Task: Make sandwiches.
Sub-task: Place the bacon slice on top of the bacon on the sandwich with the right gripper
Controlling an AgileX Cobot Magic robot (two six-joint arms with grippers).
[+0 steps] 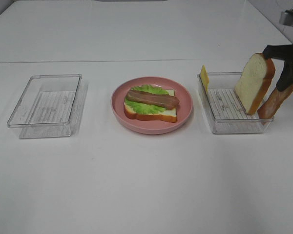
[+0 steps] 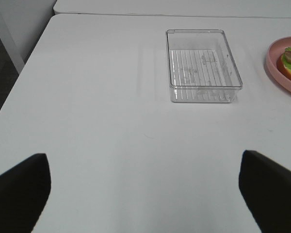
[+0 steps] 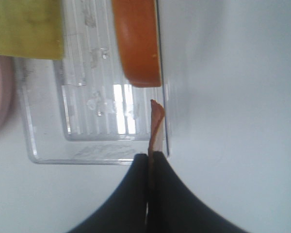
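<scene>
My right gripper (image 3: 148, 156) is clamped shut on a bacon strip (image 3: 156, 127) at the tray (image 1: 234, 130) wall, presumably meant for the open sandwich (image 1: 151, 103), while my left gripper (image 2: 145, 191) hangs wide open, holding nothing.

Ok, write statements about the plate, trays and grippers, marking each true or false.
1. The right gripper is shut on a bacon strip. True.
2. The cheese square sits in the left tray. False: it leans in the right tray; the left tray holds nothing.
3. The bread on the pink plate carries lettuce and a second bacon strip. True.
4. The left gripper grips a bread slice. False: it is open, holding nothing.
5. The spare bread slice lies flat in the right tray. False: it stands tilted.
</scene>
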